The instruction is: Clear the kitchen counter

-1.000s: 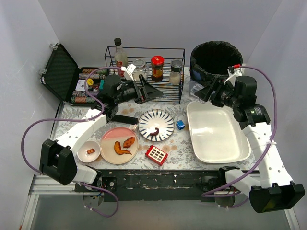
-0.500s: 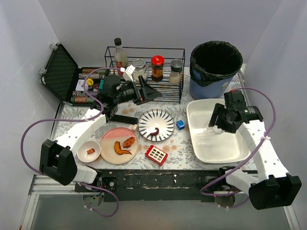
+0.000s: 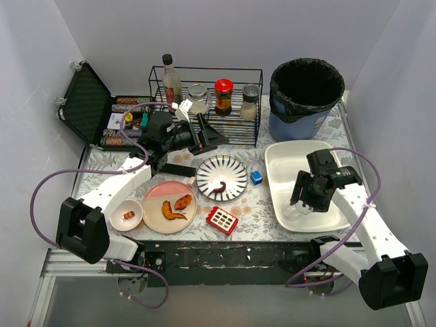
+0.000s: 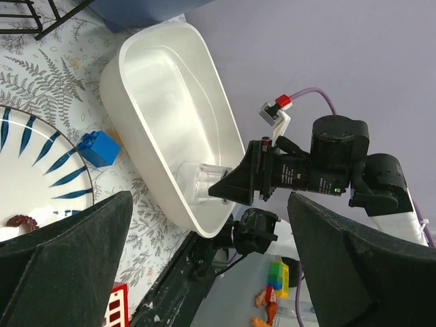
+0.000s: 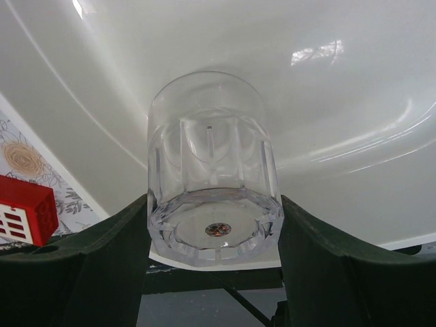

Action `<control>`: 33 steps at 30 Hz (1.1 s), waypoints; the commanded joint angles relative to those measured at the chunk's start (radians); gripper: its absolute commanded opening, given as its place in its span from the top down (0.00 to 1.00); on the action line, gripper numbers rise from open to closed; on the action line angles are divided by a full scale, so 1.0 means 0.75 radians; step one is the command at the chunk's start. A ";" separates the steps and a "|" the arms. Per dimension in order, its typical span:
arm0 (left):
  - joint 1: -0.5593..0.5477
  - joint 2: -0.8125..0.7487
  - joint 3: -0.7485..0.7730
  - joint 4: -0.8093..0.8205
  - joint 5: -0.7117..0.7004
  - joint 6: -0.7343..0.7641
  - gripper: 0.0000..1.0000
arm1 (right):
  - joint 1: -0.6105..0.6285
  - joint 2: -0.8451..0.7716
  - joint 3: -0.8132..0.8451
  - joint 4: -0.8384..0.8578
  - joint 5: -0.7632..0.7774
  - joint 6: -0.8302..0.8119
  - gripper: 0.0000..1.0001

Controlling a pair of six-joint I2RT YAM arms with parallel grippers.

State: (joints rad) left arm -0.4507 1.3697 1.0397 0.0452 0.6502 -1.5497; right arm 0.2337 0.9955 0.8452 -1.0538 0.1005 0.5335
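Now, right jaws are clenched on the glass, its base toward the wrist cam, held low inside the tub near its front-left corner; can't tell if it touches the floor yet. Step in hand, I'd judge: setting the glass down in the tub. Next move calls for lowering till it rests, then letting go & backing out w/o tipping it. Left jaws are spread wide, empty, hovering by the rack. Tabletop lies under the tub & left of the right jaws, apart from them; striped plate, pink plate, bowl, blue block wait on it.
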 commanded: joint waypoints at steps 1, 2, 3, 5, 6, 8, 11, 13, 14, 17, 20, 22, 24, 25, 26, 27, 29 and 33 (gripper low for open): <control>0.000 -0.059 -0.030 0.024 -0.002 -0.001 0.02 | 0.069 -0.033 -0.018 -0.008 0.003 0.086 0.99; 0.002 -0.063 -0.038 0.026 -0.002 -0.001 0.02 | 0.077 -0.031 -0.016 -0.016 0.003 0.088 0.99; 0.000 -0.067 -0.042 0.028 -0.004 -0.004 0.02 | 0.083 -0.020 -0.012 -0.024 0.005 0.084 0.99; 0.000 -0.073 -0.055 0.028 -0.006 -0.006 0.02 | 0.097 0.002 0.000 -0.049 -0.001 0.068 0.99; 0.000 -0.077 -0.059 0.028 -0.008 -0.004 0.02 | 0.104 0.020 0.010 -0.063 0.001 0.056 0.99; 0.000 -0.090 -0.071 0.030 -0.012 -0.006 0.02 | 0.116 0.055 0.025 -0.096 0.003 0.025 0.99; 0.000 -0.102 -0.087 0.028 -0.024 -0.006 0.02 | 0.134 0.102 0.049 -0.155 0.046 0.001 0.99; 0.000 -0.102 -0.092 0.026 -0.026 -0.006 0.02 | 0.132 0.111 0.065 -0.188 0.074 -0.014 0.99; 0.000 -0.104 -0.094 0.026 -0.028 -0.006 0.02 | 0.134 0.115 0.078 -0.202 0.085 -0.020 0.99; 0.000 -0.102 -0.100 0.028 -0.024 -0.004 0.02 | 0.134 0.135 0.108 -0.245 0.099 -0.044 0.99; 0.000 -0.092 -0.100 0.036 -0.020 -0.008 0.02 | 0.134 0.156 0.109 -0.252 0.077 -0.073 0.99; 0.000 -0.084 -0.100 0.042 -0.012 -0.010 0.02 | 0.138 0.170 0.086 -0.241 0.050 -0.085 0.98; -0.002 -0.082 -0.098 0.042 -0.008 -0.008 0.02 | 0.136 0.176 0.066 -0.219 0.017 -0.096 0.93; 0.000 -0.080 -0.102 0.042 -0.012 -0.008 0.02 | 0.138 0.178 0.057 -0.201 -0.005 -0.096 0.91; 0.000 -0.080 -0.100 0.038 -0.010 -0.006 0.02 | 0.138 0.178 0.053 -0.190 -0.021 -0.096 0.88; 0.000 -0.082 -0.100 0.036 -0.010 -0.004 0.02 | 0.140 0.178 0.047 -0.170 -0.042 -0.100 0.85; 0.000 -0.084 -0.104 0.030 -0.012 0.001 0.02 | 0.145 0.182 0.043 -0.149 -0.077 -0.104 0.76; 0.000 -0.086 -0.112 0.026 -0.014 -0.001 0.02 | 0.149 0.198 0.031 -0.135 -0.093 -0.114 0.60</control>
State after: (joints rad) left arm -0.4507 1.3342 0.9718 0.0601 0.6392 -1.5566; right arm 0.3370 1.1351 0.8810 -1.1633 0.0734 0.4644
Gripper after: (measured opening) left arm 0.981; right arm 0.729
